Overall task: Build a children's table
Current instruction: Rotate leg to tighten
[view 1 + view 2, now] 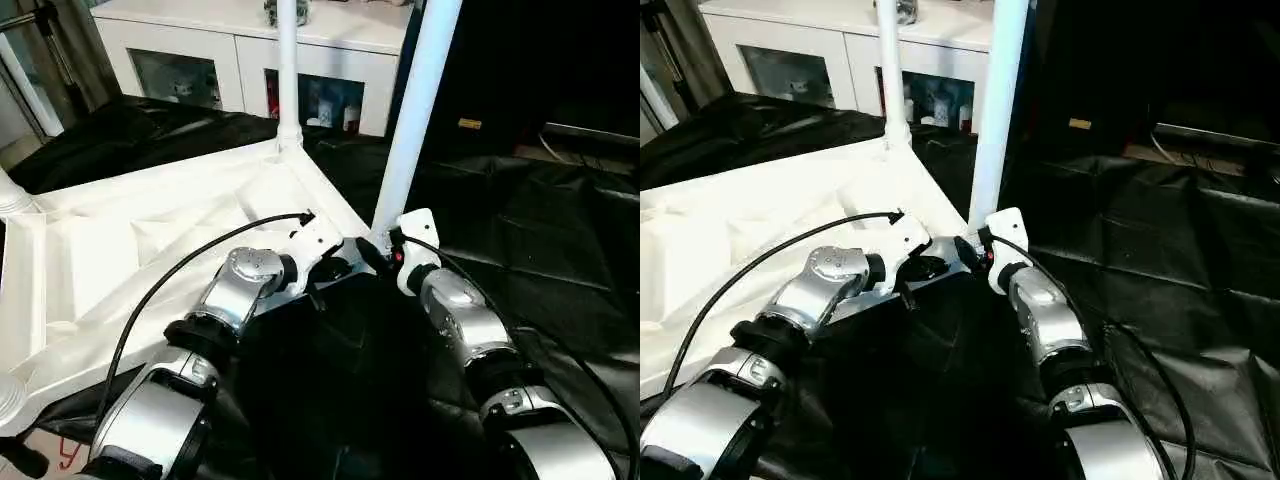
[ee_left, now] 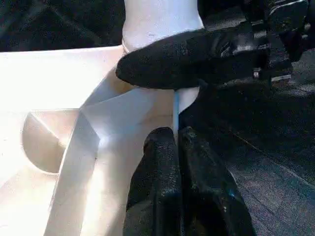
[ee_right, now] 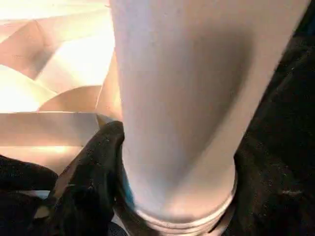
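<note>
Leg-fitting step: right gripper (image 2: 197,73) wraps its fingers around the near leg (image 1: 412,120) at its socket, left gripper (image 2: 177,162) pinches the table top's rim close by; next, probably pressing it home

A black, wrinkled sheet (image 1: 560,250) covers the floor and carries everything here. Directly on it lies the white table top (image 1: 150,250), upside down with its ribbed underside facing up, taking up the sheet's left side. The right side of the sheet is bare, creased black. At the far edge of the sheet stands a white cabinet (image 1: 250,50) with glass doors, close behind the table top's far corner.
</note>
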You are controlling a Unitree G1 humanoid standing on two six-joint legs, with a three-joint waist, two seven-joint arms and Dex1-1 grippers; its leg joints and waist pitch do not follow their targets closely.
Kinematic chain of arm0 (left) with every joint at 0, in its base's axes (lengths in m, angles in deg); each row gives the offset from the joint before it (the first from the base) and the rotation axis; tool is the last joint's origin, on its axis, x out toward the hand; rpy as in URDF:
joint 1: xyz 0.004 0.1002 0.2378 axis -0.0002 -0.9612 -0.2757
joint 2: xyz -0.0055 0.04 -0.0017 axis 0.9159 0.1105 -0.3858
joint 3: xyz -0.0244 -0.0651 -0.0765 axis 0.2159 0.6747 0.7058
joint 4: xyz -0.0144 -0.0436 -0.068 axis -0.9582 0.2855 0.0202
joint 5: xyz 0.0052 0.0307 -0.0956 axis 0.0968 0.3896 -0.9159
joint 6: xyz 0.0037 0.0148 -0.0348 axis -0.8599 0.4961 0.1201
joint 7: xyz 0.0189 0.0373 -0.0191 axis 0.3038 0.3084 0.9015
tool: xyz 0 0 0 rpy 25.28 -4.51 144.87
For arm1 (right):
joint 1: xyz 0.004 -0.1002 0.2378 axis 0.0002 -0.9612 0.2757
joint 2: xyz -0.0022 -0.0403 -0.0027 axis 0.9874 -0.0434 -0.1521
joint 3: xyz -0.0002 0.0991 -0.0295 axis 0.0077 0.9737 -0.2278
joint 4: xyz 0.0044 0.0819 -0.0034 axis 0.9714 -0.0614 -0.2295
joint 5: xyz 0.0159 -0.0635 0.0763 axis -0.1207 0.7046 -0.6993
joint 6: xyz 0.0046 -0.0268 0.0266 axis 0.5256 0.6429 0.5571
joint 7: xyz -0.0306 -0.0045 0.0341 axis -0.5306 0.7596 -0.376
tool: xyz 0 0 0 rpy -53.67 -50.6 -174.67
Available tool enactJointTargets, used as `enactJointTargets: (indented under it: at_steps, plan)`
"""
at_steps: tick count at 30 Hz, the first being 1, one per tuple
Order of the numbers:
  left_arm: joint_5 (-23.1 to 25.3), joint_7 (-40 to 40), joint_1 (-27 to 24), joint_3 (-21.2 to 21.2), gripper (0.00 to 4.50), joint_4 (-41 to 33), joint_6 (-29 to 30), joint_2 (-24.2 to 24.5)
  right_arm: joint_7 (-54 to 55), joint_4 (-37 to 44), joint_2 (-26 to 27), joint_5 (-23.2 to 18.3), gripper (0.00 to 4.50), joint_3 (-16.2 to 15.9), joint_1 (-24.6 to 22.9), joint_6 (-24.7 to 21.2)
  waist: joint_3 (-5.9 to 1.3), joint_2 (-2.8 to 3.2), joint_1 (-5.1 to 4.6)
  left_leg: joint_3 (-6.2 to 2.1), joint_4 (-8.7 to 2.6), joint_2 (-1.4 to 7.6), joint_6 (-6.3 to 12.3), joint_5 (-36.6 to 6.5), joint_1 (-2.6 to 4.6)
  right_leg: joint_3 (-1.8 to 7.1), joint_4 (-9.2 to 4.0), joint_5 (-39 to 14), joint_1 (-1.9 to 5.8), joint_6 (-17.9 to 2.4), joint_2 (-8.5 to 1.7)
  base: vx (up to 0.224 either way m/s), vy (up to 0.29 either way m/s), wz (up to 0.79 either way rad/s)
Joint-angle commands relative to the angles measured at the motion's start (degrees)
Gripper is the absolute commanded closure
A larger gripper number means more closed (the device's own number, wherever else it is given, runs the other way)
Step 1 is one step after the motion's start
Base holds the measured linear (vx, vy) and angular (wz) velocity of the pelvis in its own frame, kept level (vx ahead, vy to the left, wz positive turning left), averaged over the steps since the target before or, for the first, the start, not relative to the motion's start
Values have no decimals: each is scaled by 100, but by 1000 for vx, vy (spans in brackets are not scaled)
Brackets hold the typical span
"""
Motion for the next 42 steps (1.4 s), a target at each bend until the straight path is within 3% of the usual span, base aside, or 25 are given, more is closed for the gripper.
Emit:
enactJointTargets:
  at_steps: [1,3,8,11,14,19,25,27,28,31,38,42]
  plan:
    - [-46,-104,31,-163,450,1,-192,-205,-307,-247,283,48,105,-342,-33,-126,-320,-33,10,-116,-400,238,355,-952,13,294,-465,-1109,267,-1337,-431,0,0,0]
    - [-76,-285,-16,-165,450,-40,-261,-115,-508,-204,190,-27,68,-286,-20,-81,-327,-35,10,-120,-401,239,352,-957,6,296,-463,-1109,275,-1315,-431,0,0,0]
    - [-148,-758,-128,-183,450,-162,-382,105,-984,-71,-148,-13,62,-288,-49,52,-361,-11,16,-111,-368,241,522,-607,-6,295,-371,-338,304,-1517,-425,0,0,0]
    - [-228,-1060,-197,-179,450,-247,-455,230,-1488,65,-366,-61,62,-346,-125,135,-362,-26,29,-102,-356,245,643,-543,-15,292,-346,-71,321,-1630,-427,0,0,0]
    - [-348,-1602,-325,-217,450,-415,-528,456,-2422,495,-706,-251,62,-459,-341,36,-348,-17,49,-104,-362,256,702,-700,-9,284,-368,-237,329,-1619,-423,0,0,0]
    - [-512,-2311,-489,-244,450,-603,-689,731,-3591,1044,-1142,-435,62,-695,-651,-247,-326,-9,91,-96,-381,291,566,-865,-2,280,-388,-587,302,-1560,-414,0,0,0]
    - [-620,-2700,-583,-237,450,-743,-711,917,-4038,1251,-1381,-514,62,-779,-737,-398,-336,-15,122,-101,-381,286,493,-832,0,282,-381,-672,301,-1541,-423,0,0,0]
    - [-698,-2999,-648,-230,450,-832,-720,1056,-4386,1474,-1528,-618,62,-811,-808,-633,-338,-17,136,-97,-377,291,536,-746,0,283,-365,-536,303,-1539,-413,0,0,0]
    - [-701,-3019,-652,-228,450,-838,-721,1064,-4410,1497,-1537,-625,88,-813,-815,-656,-344,-13,142,-94,-371,287,552,-709,-2,282,-360,-491,303,-1549,-413,0,0,0]
    - [-723,-3133,-682,-229,450,-887,-683,1119,-4482,1587,-1574,-650,96,-850,-833,-761,-340,-14,152,-93,-375,287,530,-708,1,278,-366,-530,288,-1555,-417,0,0,0]
    - [-701,-3084,-692,-237,450,-908,-665,1106,-4538,1739,-1546,-684,165,-894,-899,-903,-340,-16,149,-98,-378,282,453,-723,2,281,-375,-627,294,-1503,-418,0,0,0]
    - [-576,-2684,-609,-186,450,-768,-721,987,-4221,1747,-1411,-632,175,-881,-965,-896,-336,-13,149,-98,-379,281,439,-734,3,281,-384,-663,282,-1478,-421,0,0,0]
